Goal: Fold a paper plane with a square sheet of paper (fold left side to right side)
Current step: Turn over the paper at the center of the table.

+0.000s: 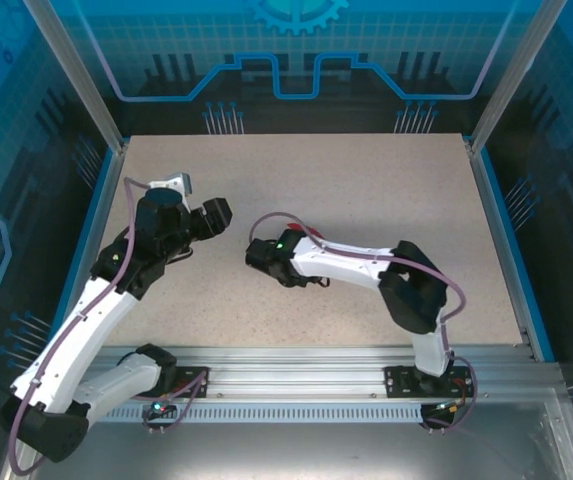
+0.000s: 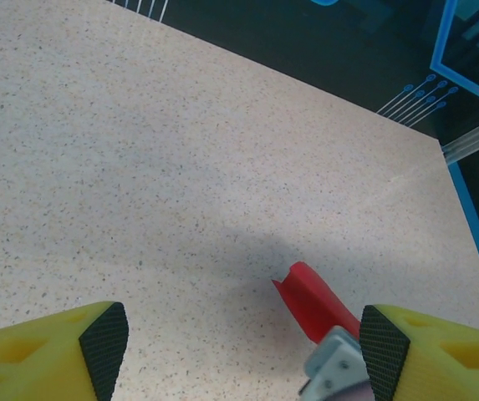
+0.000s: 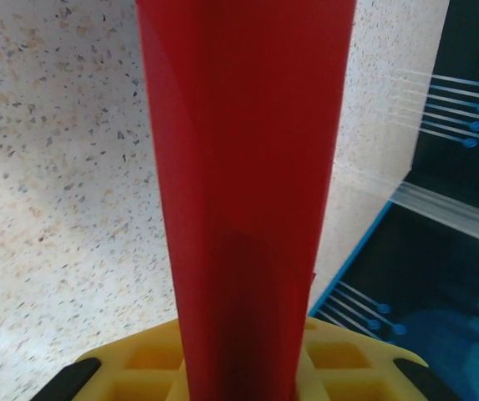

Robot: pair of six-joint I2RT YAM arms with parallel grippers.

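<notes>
With the folds not yet finished, the right end effector (image 3: 243,372) grasps the paper plane (image 3: 247,167) over the middle of the table (image 2: 97,167), the left end effector (image 2: 245,347) released beside it; next, probably a gentle set-down.

The table (image 1: 366,190) has a flat, matte top, pale beige with fine dark and orange speckles. Blue edging (image 1: 498,240) runs along its left and right sides. At the near edge, a ribbed aluminium rail (image 1: 296,365) spans the full width. The left arm base (image 1: 156,372) and the right arm base (image 1: 428,378) are bolted to it. A red paper plane (image 2: 310,301) shows near the middle of the top, with a soft grey shadow on the surface beside it. Whether it touches the table cannot be told.
</notes>
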